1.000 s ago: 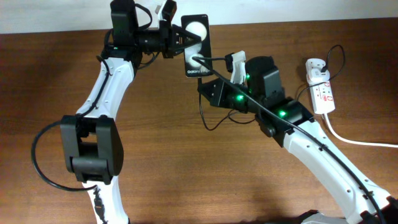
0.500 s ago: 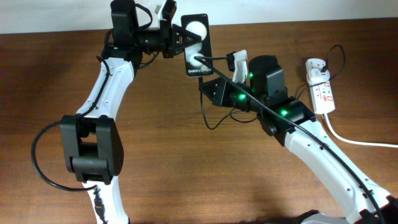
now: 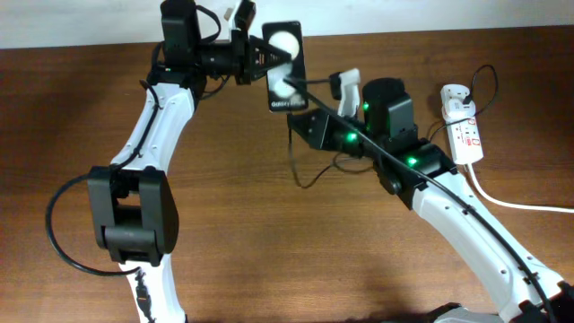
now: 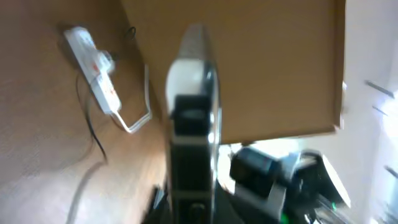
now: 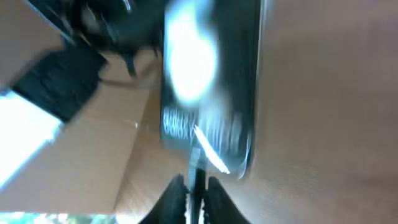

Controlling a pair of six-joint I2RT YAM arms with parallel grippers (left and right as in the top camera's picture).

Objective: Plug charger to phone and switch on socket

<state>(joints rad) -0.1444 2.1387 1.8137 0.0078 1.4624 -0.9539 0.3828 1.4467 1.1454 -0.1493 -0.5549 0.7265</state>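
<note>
The phone (image 3: 285,63), black with a white round reflection, is held up at the back of the table by my left gripper (image 3: 260,56), which is shut on its left edge. In the left wrist view the phone (image 4: 193,124) shows edge-on. My right gripper (image 3: 293,119) sits just below the phone's bottom end, opening on the charger plug tip (image 5: 194,163). In the blurred right wrist view the tip touches the phone's (image 5: 211,81) lower edge. The black charger cable (image 3: 305,175) loops on the table. The socket (image 3: 466,136) lies at the far right with the white adapter (image 3: 456,97) in it.
The thick white cord (image 3: 520,205) runs from the socket to the right edge. The socket also shows in the left wrist view (image 4: 93,62). The brown table (image 3: 296,260) has a light wall behind its back edge.
My right arm has shifted a little up and to the right. The black cable now runs straighter across the phone's lower part. The left gripper and phone have barely moved.
</note>
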